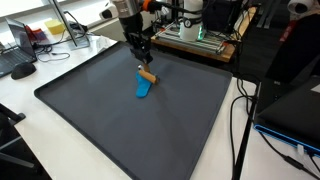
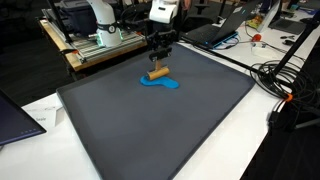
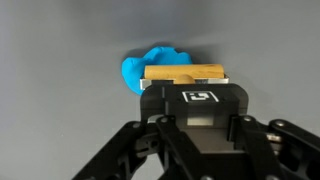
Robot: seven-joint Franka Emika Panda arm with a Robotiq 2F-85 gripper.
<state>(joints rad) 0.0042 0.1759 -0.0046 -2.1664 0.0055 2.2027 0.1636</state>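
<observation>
Wooden cylinder (image 3: 185,73) clamped in gripper (image 1: 146,67) (jaws narrowed on it), against blue lump (image 2: 161,85).

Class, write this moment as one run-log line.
pincer: shut on wooden cylinder | wooden cylinder: over blue piece, contact unclear | blue piece: flat on dark mat

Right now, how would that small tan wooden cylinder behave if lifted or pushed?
Probably stiff: the small tan wooden cylinder shows straight edges in the gripper. Likely light, being small wood. Rounded sides suggest rolling, not sliding, though the soft-looking blue piece by it may drag.
</observation>
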